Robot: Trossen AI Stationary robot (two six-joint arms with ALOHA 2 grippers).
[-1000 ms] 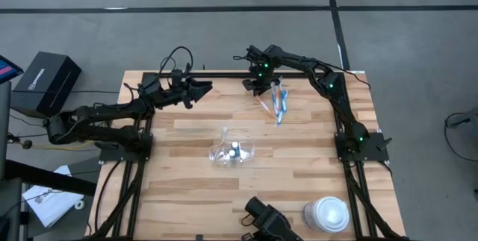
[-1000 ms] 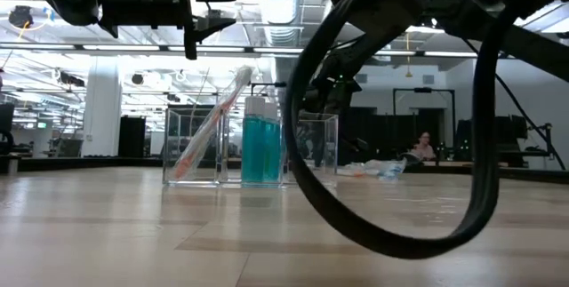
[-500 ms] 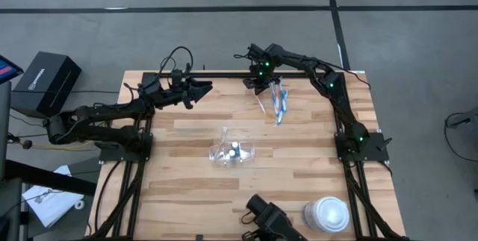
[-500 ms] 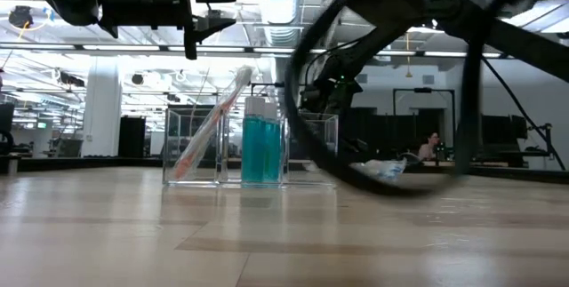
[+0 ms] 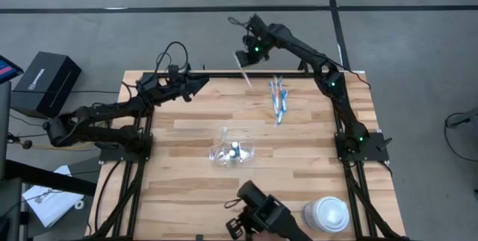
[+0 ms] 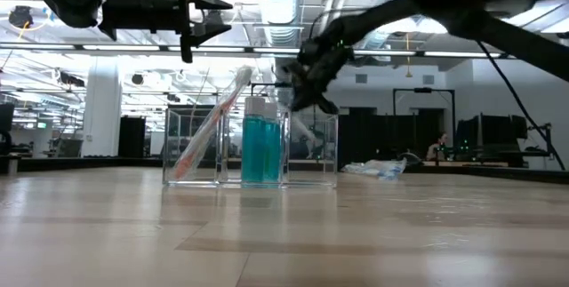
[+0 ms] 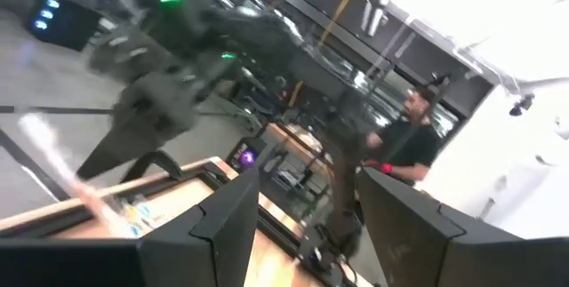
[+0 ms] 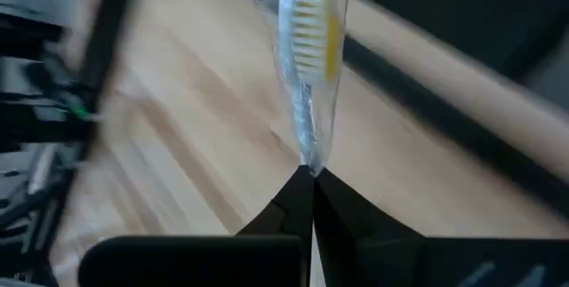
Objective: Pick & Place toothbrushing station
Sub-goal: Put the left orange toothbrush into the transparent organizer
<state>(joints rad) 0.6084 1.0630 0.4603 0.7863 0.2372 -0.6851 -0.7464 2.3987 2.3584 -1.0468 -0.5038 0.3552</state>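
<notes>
One wrapped toothbrush (image 8: pixel 307 65) pinched in right tool (image 8: pixel 311 176), raised over table's far edge (image 5: pixel 224 74), left tool (image 5: pixel 196 84) part open.

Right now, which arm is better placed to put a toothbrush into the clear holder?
The right. Its tool is shut on a wrapped toothbrush, lifted near the table's far edge. The left tool hangs open and empty beside it. The clear holder sits mid-table, with more toothbrushes lying beyond it.

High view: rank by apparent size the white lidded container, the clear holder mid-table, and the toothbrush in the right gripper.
1. White lidded container, largest.
2. Clear holder, close to it in footprint, so the order of these two is unsure.
3. Toothbrush held in the right gripper, a thin sliver, clearly smallest.
</notes>
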